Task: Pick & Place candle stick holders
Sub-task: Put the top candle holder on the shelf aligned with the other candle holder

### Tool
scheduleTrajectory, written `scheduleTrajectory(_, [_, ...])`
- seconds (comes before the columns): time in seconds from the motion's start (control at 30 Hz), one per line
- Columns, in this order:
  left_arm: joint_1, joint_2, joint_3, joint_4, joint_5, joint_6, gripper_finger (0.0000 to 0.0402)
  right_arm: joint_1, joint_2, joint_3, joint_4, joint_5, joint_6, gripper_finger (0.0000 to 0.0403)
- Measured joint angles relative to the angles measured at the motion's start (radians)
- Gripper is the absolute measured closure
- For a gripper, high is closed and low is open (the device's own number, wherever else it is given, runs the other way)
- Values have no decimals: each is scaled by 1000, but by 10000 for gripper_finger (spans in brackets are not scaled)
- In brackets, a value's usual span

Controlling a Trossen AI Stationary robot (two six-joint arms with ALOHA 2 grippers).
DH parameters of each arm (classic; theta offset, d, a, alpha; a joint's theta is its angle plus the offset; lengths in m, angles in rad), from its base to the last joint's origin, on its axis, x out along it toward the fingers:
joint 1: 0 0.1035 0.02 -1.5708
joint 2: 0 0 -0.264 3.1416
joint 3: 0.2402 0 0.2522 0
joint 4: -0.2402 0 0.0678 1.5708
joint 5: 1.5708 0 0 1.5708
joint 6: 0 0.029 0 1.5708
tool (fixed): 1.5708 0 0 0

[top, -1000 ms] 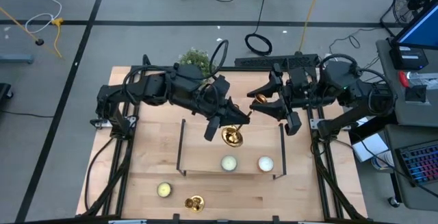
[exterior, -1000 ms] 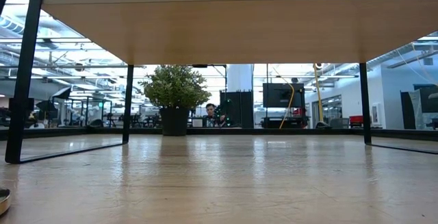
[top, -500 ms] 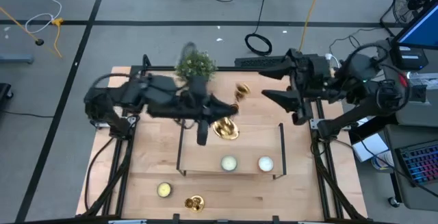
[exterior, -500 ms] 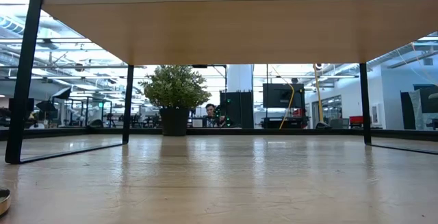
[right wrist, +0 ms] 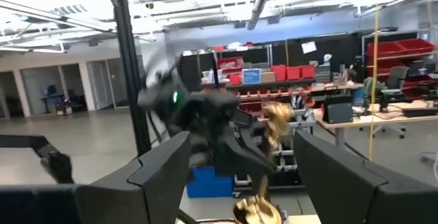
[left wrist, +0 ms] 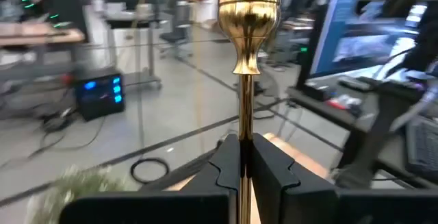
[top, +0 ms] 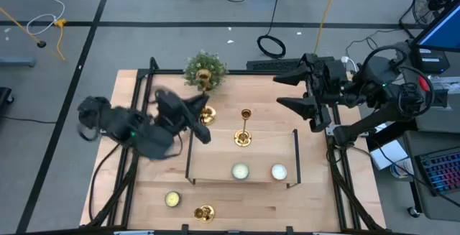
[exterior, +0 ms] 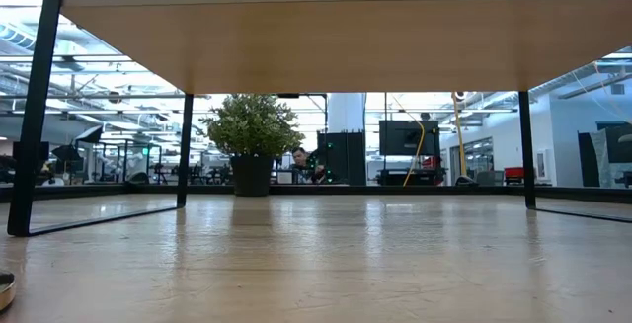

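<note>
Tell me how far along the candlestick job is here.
Done: one candlestick stands free by the shelf's back edge, the open right gripper clear of it. In hand: the left gripper is shut on a second candlestick's stem. Left: a third sits near the table's front edge.

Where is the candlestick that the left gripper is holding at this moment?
In the high view, the left gripper holds the candlestick by its stem, left of table centre, just in front of the green plant.
</note>
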Motion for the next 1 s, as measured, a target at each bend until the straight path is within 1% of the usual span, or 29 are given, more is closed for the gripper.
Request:
scheduleTrajectory(0.07, [-13,2,-66,-63,-36,-162,387,8,0,-1,-2,-1,0,145])
scheduleTrajectory(0.13, [-23,3,-131,-92,-66,-296,387,14,-1,-9,8,-1,0,145])
scheduleTrajectory(0.27, [-28,3,-244,-89,-99,-437,387,17,0,-26,7,3,1,145])
scheduleTrajectory(0.47, [-26,3,-389,-90,-129,-560,387,17,1,-65,6,2,32,145])
scheduleTrajectory(0.7, [-32,2,-504,-89,-159,-702,387,17,0,-76,7,-2,68,145])
scheduleTrajectory(0.87, [-32,2,-565,-90,-157,-707,387,25,1,-77,3,-2,58,145])
scheduleTrajectory(1.0, [-23,2,-601,-91,-120,-651,387,25,1,-77,2,3,22,145])
